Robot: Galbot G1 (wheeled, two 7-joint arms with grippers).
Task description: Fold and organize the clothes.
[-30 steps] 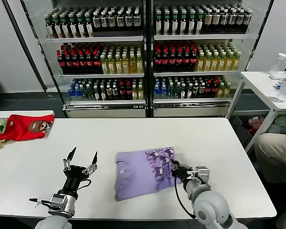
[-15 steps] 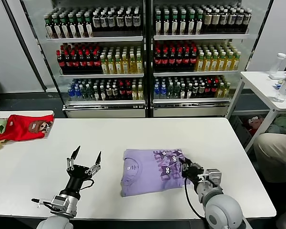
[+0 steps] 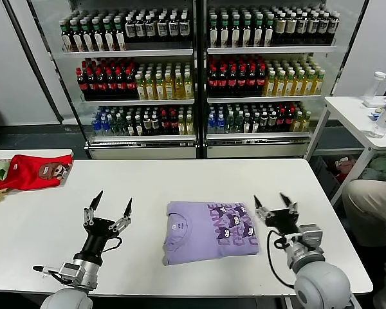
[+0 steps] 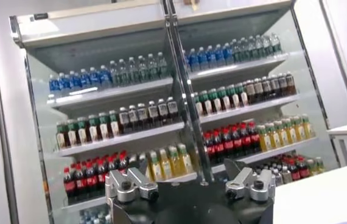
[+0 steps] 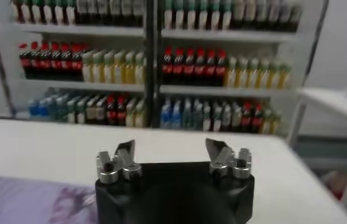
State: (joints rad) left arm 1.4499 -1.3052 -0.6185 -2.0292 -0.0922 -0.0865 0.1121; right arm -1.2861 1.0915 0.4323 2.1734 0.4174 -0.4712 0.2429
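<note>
With the folded shirt mid-table between two open, empty grippers, left and right, a careless sweep by the near right one could undo the fold.

Left gripper and right gripper — black, with pointed dark jaws on silver screwed knuckles. Grey rounded wrist housings; a black cable loops beside each.

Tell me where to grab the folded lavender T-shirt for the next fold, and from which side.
Judging by its pose, take the lavender T-shirt at its printed right edge, coming from the robot's right. The open right gripper sits just beside that edge, and the layers there lie flat on the table, so pinching low should catch them.
</note>
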